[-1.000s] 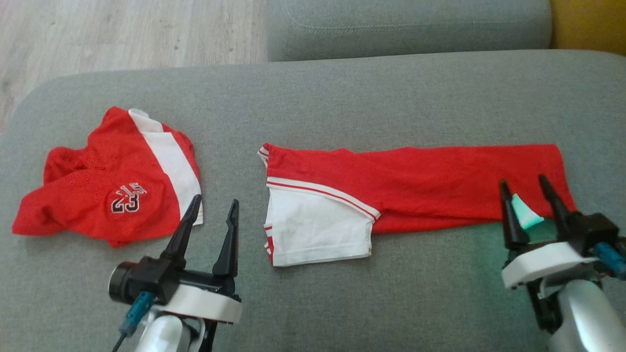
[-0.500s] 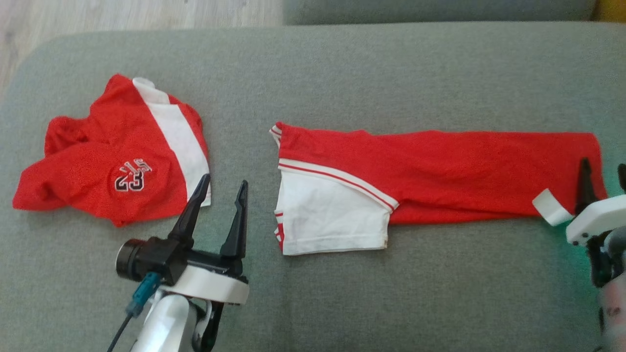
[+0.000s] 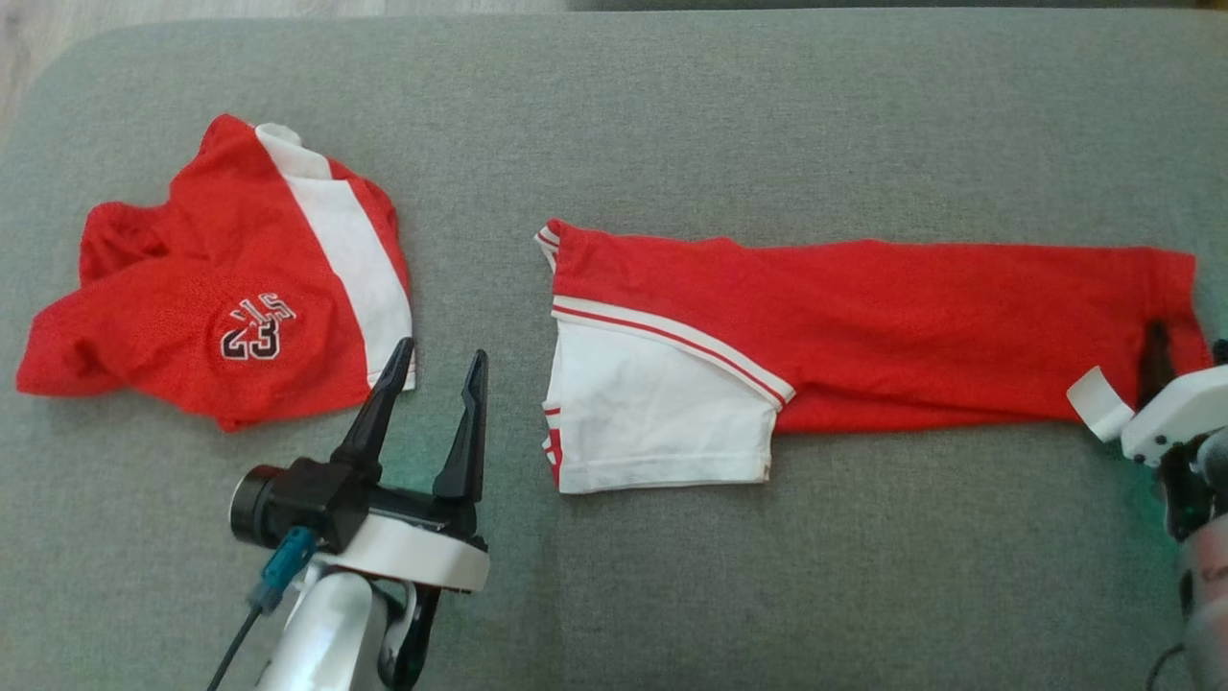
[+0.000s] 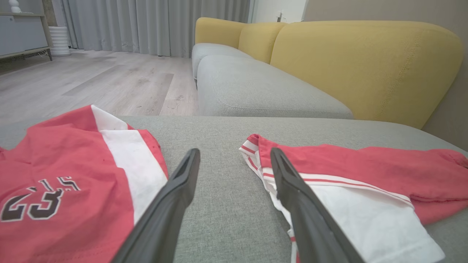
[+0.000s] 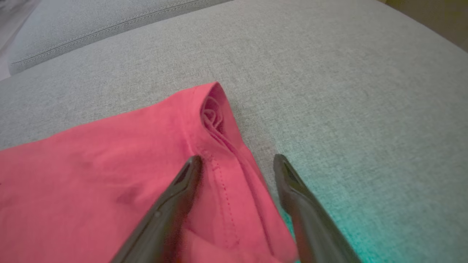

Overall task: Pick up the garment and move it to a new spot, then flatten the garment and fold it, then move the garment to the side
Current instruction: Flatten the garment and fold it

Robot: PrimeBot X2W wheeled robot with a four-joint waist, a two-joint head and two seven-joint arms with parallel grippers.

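Note:
The garment (image 3: 863, 331) is a long red strip, folded flat on the grey seat cushion (image 3: 672, 115), with a white sleeve (image 3: 652, 413) at its left end. Its red hem (image 5: 219, 146) appears in the right wrist view. My right gripper (image 3: 1190, 345) stands open at the garment's right end; its left finger (image 5: 175, 197) is over the cloth and its right finger (image 5: 299, 204) over bare cushion, so the gripper (image 5: 237, 157) straddles the hem. My left gripper (image 3: 439, 350) is open over bare cushion between the two garments, holding nothing (image 4: 234, 151).
A second red garment (image 3: 221, 297) with a white stripe and "23" lies crumpled at the left. Beyond the cushion are a grey sofa seat (image 4: 256, 91), yellow backrests (image 4: 365, 65) and wooden floor (image 4: 91, 80). The cushion's rounded left corner (image 3: 38, 106) is at the far side.
The head camera has tilted down, so the whole picture shifted. My right gripper has moved right along the garment to its right end. The left gripper has stayed put.

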